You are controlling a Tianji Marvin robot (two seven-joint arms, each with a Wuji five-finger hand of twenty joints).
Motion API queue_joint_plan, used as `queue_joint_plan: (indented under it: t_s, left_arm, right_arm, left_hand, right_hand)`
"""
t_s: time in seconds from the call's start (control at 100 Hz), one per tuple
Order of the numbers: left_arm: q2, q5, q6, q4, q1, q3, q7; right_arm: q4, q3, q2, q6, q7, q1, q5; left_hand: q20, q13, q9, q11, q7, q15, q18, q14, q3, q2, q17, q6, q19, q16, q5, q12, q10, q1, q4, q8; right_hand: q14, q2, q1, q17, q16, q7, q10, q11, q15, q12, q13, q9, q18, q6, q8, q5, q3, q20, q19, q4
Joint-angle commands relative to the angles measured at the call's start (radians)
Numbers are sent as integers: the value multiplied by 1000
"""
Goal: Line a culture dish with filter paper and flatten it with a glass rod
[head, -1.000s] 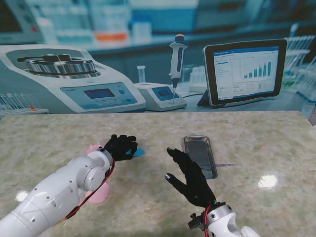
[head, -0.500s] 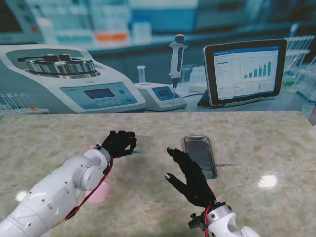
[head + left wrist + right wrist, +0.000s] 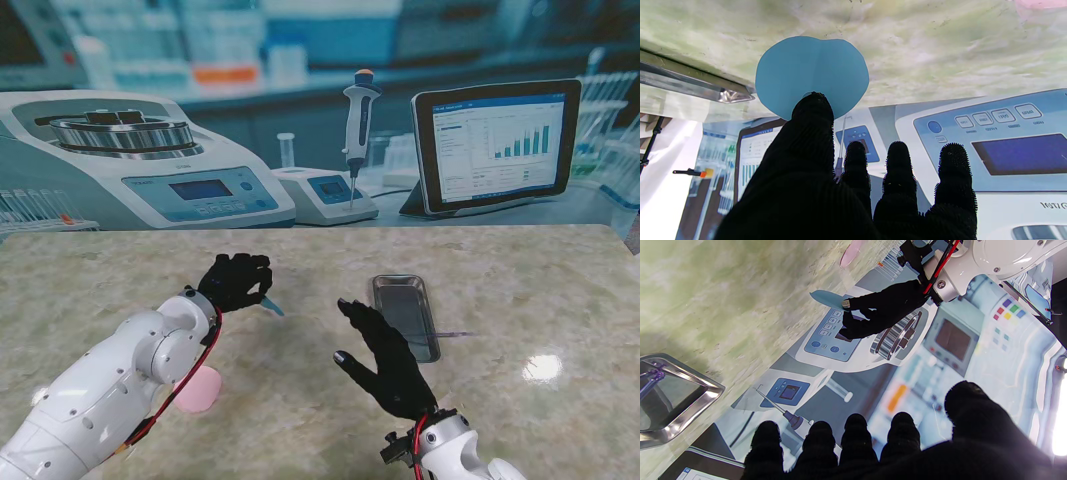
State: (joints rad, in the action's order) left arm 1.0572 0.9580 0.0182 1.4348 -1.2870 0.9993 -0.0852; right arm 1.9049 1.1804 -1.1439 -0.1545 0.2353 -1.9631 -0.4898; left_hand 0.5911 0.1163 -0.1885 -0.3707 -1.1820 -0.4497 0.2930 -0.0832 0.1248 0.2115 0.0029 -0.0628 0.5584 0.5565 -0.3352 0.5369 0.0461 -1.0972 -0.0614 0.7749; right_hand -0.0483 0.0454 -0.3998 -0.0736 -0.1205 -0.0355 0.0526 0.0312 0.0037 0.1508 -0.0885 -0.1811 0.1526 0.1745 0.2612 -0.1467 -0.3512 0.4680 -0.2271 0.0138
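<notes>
My left hand [image 3: 237,280] pinches the round blue filter paper [image 3: 271,305] and holds it off the table, tilted. In the left wrist view the thumb pins the filter paper [image 3: 811,73] from the edge. The right wrist view shows the left hand [image 3: 883,310] pinching the paper [image 3: 826,298]. A pink culture dish [image 3: 195,390] lies nearer to me, partly hidden by my left forearm. My right hand [image 3: 385,360] hovers open, fingers spread, beside a metal tray [image 3: 405,305]. A thin glass rod [image 3: 452,334] lies across the tray's near right edge.
The marble-patterned table top ends at a printed lab backdrop with centrifuge, pipette and tablet pictures. The metal tray's corner [image 3: 730,95] shows in the left wrist view, and its rim [image 3: 690,410] in the right wrist view.
My left hand has pinched the blue paper and raised it from the table, moving slightly farther from me. Less pink now shows. The right hand has not moved.
</notes>
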Motion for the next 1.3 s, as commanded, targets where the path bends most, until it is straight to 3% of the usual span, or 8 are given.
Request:
queue_joint_plan:
  t_s: [0.0, 0.21, 0.78, 1.29]
  left_arm:
    - [-4, 7, 4, 13, -4, 8, 0]
    - [-6, 40, -5, 37, -34, 63, 7]
    - [-21, 160, 26, 148, -219, 346, -10]
    - [-21, 192, -5, 157, -278, 416, -5]
  right_arm:
    - [3, -5, -4, 0, -1, -7, 1]
    - [3, -4, -4, -1, 0, -8, 0]
    - [4, -9, -3, 1, -4, -7, -3]
    - [11, -10, -3, 7, -6, -9, -4]
  left_hand:
    - [10, 11, -15, -17, -43, -16, 13, -8, 35, -3, -15, -28, 31, 18, -24, 1, -2, -53, 28, 24]
    - [11, 11, -15, -22, -38, -17, 15, -11, 40, -3, -14, -24, 31, 19, -21, 4, -8, -50, 27, 33]
    - [9, -8, -13, -24, -30, -2, 15, -10, 43, -2, -26, -16, 21, 13, -25, 5, -18, -51, 27, 40]
    - [12, -13, -12, -21, -24, 9, 11, -11, 49, -1, -29, -6, 11, 15, -25, 4, -21, -48, 28, 42]
  right_hand:
    - [-14, -30, -7, -12, -4, 6, 34, 8, -22, -1, 15, 21, -5, 22, 11, -6, 28, 19, -2, -7]
    - [-14, -30, -7, -12, -5, 6, 33, 8, -22, -1, 15, 21, -4, 22, 12, -7, 28, 19, -2, -8]
    - [-14, -30, -6, -13, -4, 4, 35, 7, -23, -1, 16, 23, -4, 21, 14, -6, 28, 20, -3, -8]
    - [-14, -29, -5, -13, -3, 3, 34, 6, -23, -1, 16, 22, -4, 21, 13, -6, 27, 19, -3, -8]
